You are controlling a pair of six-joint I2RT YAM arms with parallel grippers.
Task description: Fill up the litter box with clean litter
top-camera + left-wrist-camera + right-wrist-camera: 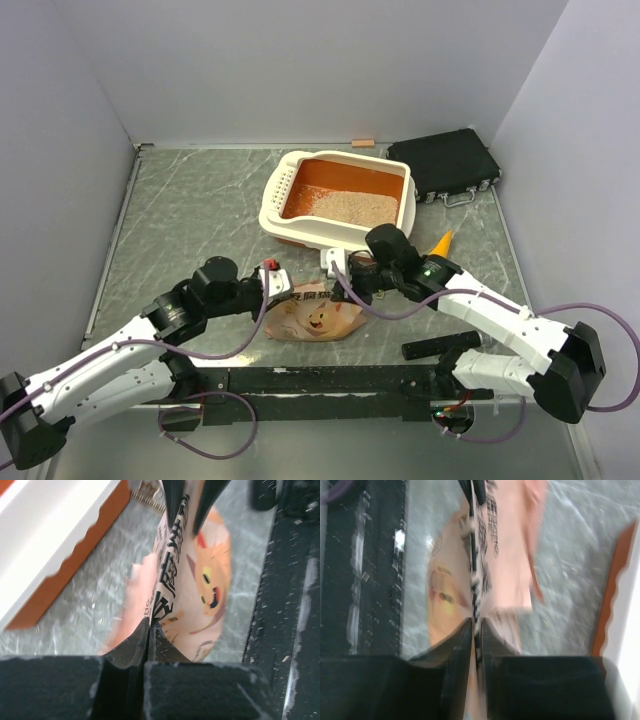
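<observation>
Left gripper (150, 626) is clamped on one edge of the bag (318, 318). The bag's opposite edge is seen between the closely set fingers of the right gripper (476, 625). Whether that edge is gripped cannot be told from the blurred view. The bag is stretched between the two grippers, just in front of the box (272, 208) on the table (190, 220). Litter (345, 207) is spread over the near part of the box floor, while orange floor is exposed farther back. A black case (445, 165) is set just beside the box's far right corner.
</observation>
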